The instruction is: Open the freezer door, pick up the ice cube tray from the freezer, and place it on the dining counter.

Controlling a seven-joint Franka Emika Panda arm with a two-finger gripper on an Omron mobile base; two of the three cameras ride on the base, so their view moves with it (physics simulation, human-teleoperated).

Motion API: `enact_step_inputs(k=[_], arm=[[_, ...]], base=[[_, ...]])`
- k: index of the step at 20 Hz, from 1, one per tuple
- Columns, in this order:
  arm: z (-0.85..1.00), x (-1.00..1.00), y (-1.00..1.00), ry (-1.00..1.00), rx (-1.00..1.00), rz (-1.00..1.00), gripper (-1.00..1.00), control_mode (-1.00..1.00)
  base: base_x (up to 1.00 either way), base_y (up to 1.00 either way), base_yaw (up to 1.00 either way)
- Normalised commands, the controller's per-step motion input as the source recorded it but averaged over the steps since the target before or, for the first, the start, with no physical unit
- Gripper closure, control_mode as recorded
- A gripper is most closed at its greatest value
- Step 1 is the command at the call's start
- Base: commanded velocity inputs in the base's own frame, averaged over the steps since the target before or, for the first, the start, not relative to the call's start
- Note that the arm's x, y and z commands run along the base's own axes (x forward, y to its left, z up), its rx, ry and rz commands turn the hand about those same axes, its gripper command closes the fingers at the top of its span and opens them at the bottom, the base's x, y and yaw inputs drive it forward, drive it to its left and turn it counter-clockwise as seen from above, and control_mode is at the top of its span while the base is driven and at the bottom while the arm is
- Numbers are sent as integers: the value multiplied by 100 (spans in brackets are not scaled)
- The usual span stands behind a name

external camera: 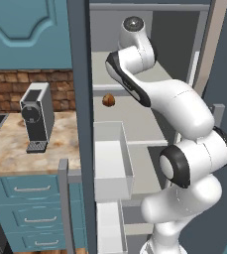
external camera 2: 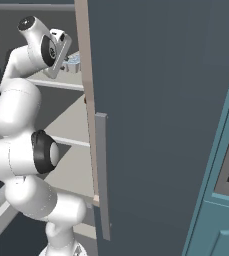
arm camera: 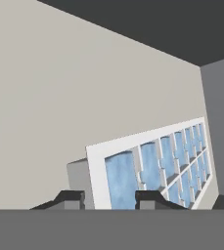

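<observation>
The freezer (external camera: 174, 59) is open and the white arm reaches up into it. In the hand view the ice cube tray (arm camera: 155, 163) lies on a pale grey shelf (arm camera: 59, 107). The tray is white with rows of pale blue squares. It runs from 6 o'clock up toward 2 o'clock in that view, close to the dark grey side wall at 3 o'clock.

The pincer (arm camera: 112, 199) is right at the near end of the tray. One dark tip sits at 7 o'clock, just outside the tray's white rim and next to a small grey block. The other tip sits at 5 o'clock, over the first blue squares. So the end of the tray is between the two tips. I cannot tell if the tips squeeze the tray or just stand beside it.

In the left base view a small brown ball (external camera: 108, 100) rests on a lower shelf, at 9 o'clock from the arm's bent elbow. A white bin (external camera: 112, 158) sticks out below the ball. Well to the left is the marbled worktop (external camera: 11, 149) with a grey coffee machine (external camera: 37, 116) standing on it, and teal drawers under it.

In the right base view a tall dark grey door (external camera 2: 161, 125) stands at 3 o'clock from the arm. It has an upright grey bar handle (external camera 2: 102, 175).
</observation>
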Motion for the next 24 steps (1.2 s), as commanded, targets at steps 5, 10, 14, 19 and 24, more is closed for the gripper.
enact_step_inputs(k=[5, 10, 14, 19, 24], arm=[[0, 0, 0, 0, 0, 0, 100, -100], [0, 0, 0, 0, 0, 0, 100, -100], [0, 0, 0, -6, 0, 0, 100, -100], [0, 0, 0, -20, -1, 0, 100, -100], [0, 0, 0, -22, -2, 0, 100, -100]], base=[[0, 0, 0], [0, 0, 0], [0, 0, 0], [0, 0, 0], [0, 0, 0]])
